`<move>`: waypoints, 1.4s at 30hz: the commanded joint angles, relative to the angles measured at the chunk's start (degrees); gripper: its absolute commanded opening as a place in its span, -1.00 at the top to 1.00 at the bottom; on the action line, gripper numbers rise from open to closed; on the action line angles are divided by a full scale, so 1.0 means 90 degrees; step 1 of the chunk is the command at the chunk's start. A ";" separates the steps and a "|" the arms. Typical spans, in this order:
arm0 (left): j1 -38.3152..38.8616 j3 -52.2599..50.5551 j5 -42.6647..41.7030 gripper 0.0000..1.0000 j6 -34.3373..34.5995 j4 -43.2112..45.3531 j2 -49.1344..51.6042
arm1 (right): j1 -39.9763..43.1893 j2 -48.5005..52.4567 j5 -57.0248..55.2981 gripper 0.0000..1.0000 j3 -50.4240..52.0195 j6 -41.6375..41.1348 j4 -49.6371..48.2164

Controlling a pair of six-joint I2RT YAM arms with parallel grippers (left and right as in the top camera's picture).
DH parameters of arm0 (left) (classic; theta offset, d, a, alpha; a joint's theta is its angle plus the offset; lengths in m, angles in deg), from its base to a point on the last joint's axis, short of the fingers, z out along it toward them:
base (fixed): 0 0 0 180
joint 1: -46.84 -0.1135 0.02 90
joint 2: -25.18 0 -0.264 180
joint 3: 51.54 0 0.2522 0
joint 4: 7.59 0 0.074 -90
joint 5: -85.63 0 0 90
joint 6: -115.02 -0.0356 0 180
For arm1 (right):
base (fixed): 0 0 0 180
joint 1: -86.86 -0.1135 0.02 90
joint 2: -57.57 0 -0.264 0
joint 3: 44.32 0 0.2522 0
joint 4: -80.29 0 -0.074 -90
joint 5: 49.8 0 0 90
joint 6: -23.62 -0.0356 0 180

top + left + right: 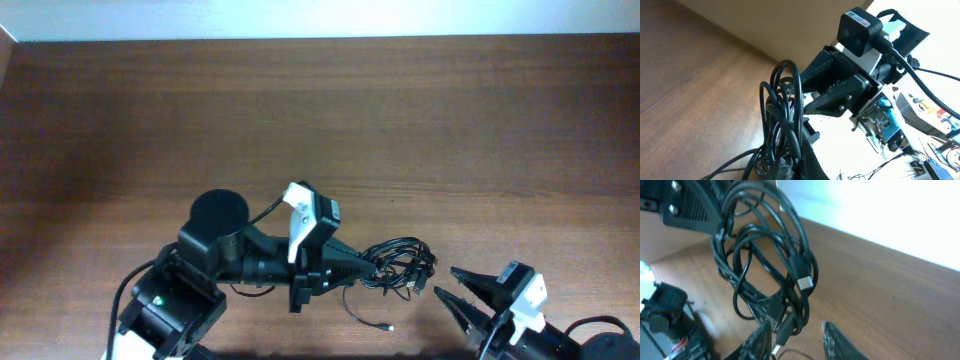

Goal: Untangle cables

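Note:
The cables form one tangled bundle of thin black loops well above the table, right of centre near the front. My left gripper reaches in from the left and is shut on the bundle's left side. In the left wrist view the loops rise out of its closed jaws. My right gripper stands open just right of the bundle. In the right wrist view the bundle hangs ahead of its fingers, and a silver-tipped plug lies close to the left finger. One strand trails toward the front edge.
The brown wooden table stretches back to a pale wall. The left arm's base fills the front left corner. Thicker black arm cables lie at the front right. Beyond the table's edge, a cluttered bench shows in the left wrist view.

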 commanded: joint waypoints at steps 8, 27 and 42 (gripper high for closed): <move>-0.0049 0.0080 -0.0318 1.00 0.0015 0.0015 -0.0141 | 0.0017 0.1141 0.0899 0.70 0.0080 0.0571 -0.0665; -0.0044 0.0080 0.3279 1.00 0.3024 0.1384 0.0945 | 0.0012 0.2310 0.2980 0.92 0.0078 -0.0799 -0.0930; -0.1127 0.0080 0.1800 1.00 0.1511 0.1022 0.0073 | 0.0012 0.1987 -0.1751 0.49 -0.0223 -0.2288 0.0146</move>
